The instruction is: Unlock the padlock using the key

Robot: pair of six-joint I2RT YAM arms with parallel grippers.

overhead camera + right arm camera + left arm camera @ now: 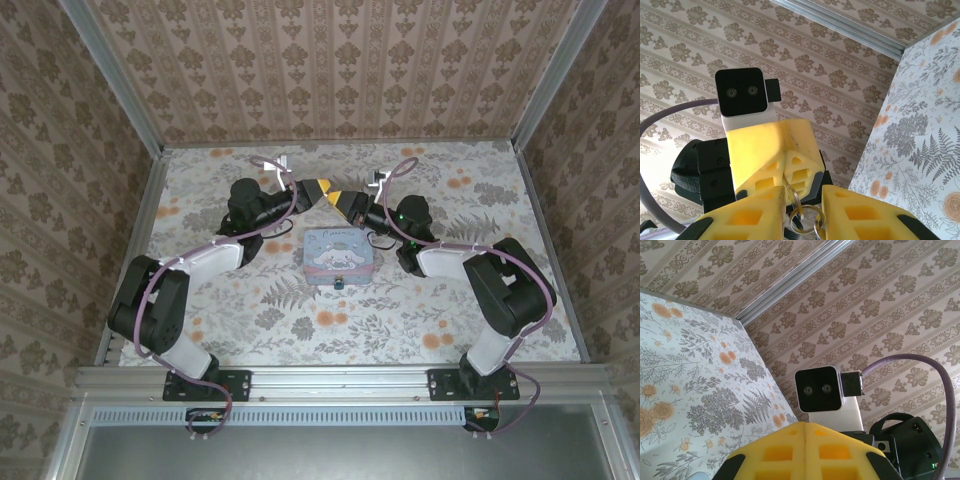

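I see the left yellow-fingered gripper (785,165) pinched shut on the thin brownish-gold key (788,186). Its silvery rings (798,212) dangle at lower centre between the parted jaws of the right gripper (804,207). The tiny dark padlock (340,283) sits against the pastel-blue tin (340,255), mid-frame.

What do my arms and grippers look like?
Both the left arm and right arm have black joints, white link shells and a purplish cable looped alongside. The left gripper and right gripper carry blocky yellow fingers with black corners and square recesses; a white, black-faced camera tops each wrist.
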